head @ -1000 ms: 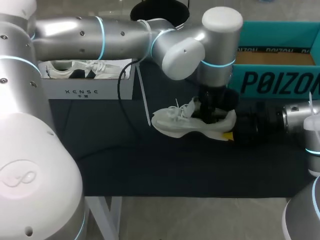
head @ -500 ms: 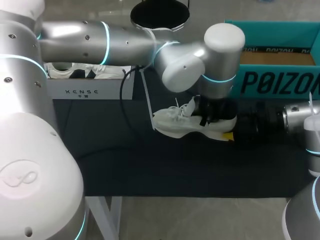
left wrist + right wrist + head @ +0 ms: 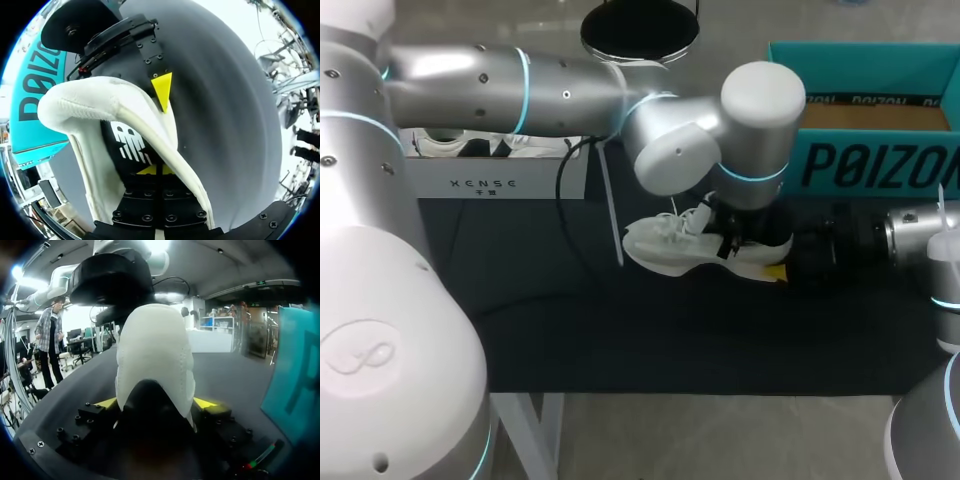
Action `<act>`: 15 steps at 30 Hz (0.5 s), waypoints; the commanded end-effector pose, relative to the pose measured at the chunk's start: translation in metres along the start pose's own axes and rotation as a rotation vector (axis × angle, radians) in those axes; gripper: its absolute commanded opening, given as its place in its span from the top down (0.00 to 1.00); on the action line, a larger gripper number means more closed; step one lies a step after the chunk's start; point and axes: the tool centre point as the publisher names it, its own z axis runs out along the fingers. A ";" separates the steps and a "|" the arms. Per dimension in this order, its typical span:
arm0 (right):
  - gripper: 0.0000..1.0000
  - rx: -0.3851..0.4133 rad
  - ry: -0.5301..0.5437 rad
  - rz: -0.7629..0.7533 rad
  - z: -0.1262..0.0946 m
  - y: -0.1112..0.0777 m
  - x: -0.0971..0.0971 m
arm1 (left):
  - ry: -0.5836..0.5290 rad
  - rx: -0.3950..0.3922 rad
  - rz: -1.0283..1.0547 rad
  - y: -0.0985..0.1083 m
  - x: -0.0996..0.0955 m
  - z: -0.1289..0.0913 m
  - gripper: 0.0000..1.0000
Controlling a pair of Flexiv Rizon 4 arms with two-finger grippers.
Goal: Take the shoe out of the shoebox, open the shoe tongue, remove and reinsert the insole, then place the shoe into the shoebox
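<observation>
The shoe (image 3: 670,250) lies on the surface (image 3: 620,330) just before the teal shoebox (image 3: 870,165), heel clamped in the right pincer (image 3: 156,402). The left pincer (image 3: 156,170), tips closed, sits inside on the insole (image 3: 130,142); a slow pull against that steady hold should free it.

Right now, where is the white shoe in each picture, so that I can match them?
Head view: the shoe lies in the middle of the dark table.
Left wrist view: the shoe is just ahead of the left gripper, its opening toward the camera.
Right wrist view: the shoe is held by the heel in the right gripper.
Shared landmark: the teal box, beside the shoe in all three.
</observation>
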 end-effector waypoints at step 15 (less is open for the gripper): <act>1.00 0.003 -0.001 0.001 0.004 -0.003 -0.002 | -0.071 -0.007 -0.003 0.008 -0.014 -0.039 1.00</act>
